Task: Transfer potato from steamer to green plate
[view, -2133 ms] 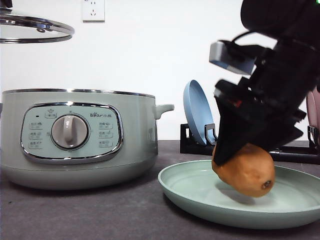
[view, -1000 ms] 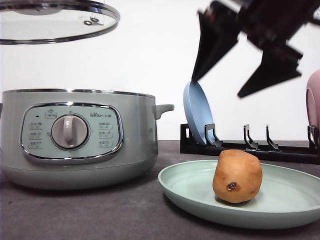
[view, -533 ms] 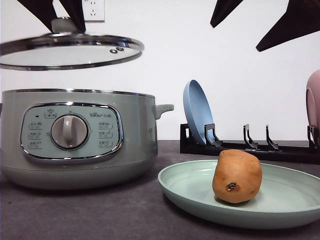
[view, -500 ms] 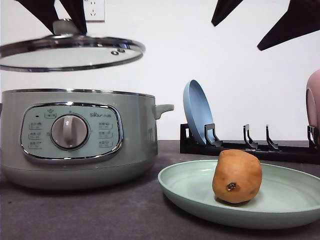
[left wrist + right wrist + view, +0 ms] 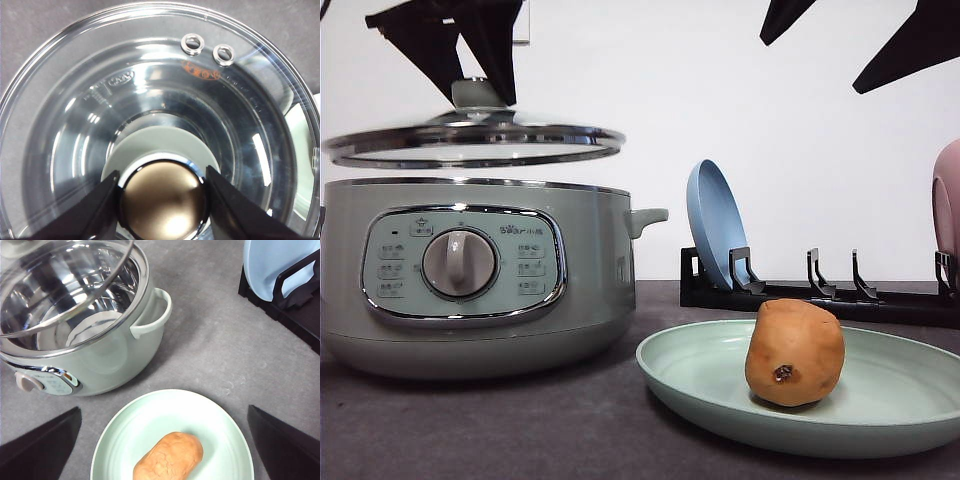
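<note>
Already the oval orange-brown potato (image 5: 794, 352) stood inside the wide pale mint-green plate (image 5: 700, 385) on the grey table (image 5: 500, 430), so I judged the transfer done. From the front its long axis rose nearly upright, leaning slightly, with the small dark spot low and facing the camera. My left fingers (image 5: 480, 95) hung above the round grey-green steamer (image 5: 470, 275), clamped on the knob of the glass lid (image 5: 475, 145), which hovered just over the chrome rim. My right fingers (image 5: 860, 45) were high above the plate, spread wide apart and empty.

Through my left wrist camera, both fingers pressed the shiny knob (image 5: 162, 202) from either side. To finish well, I judged I should lower the lid level and centred, and let go only once it sat on the rim.

Through my right wrist camera, the potato (image 5: 169, 457) lay near the plate's nearer edge, its long axis running diagonally across the plate.
</note>
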`<action>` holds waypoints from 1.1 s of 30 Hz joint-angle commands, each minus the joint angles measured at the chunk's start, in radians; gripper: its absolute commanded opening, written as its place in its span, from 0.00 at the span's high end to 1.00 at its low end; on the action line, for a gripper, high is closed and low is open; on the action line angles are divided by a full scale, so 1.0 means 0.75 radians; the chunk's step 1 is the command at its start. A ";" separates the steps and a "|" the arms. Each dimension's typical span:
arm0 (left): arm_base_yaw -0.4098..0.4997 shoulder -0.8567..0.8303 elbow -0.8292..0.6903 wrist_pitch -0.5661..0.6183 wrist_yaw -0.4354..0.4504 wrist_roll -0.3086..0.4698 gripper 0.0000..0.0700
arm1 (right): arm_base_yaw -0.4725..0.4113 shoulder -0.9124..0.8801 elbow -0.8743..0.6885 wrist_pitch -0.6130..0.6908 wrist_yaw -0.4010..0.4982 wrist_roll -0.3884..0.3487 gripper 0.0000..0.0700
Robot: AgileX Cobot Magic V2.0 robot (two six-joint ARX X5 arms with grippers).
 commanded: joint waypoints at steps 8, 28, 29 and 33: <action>-0.016 0.040 0.056 0.033 -0.001 0.004 1.00 | 0.007 0.008 0.021 0.002 0.005 -0.007 0.03; -0.025 0.089 0.056 -0.004 -0.001 0.008 1.00 | 0.007 0.008 0.021 0.000 0.005 -0.007 0.03; -0.025 0.089 0.056 -0.005 -0.001 0.008 1.00 | 0.007 0.008 0.021 0.000 0.005 -0.007 0.03; -0.025 0.094 0.056 -0.002 -0.002 0.008 1.00 | 0.007 0.008 0.021 -0.006 0.005 -0.007 0.03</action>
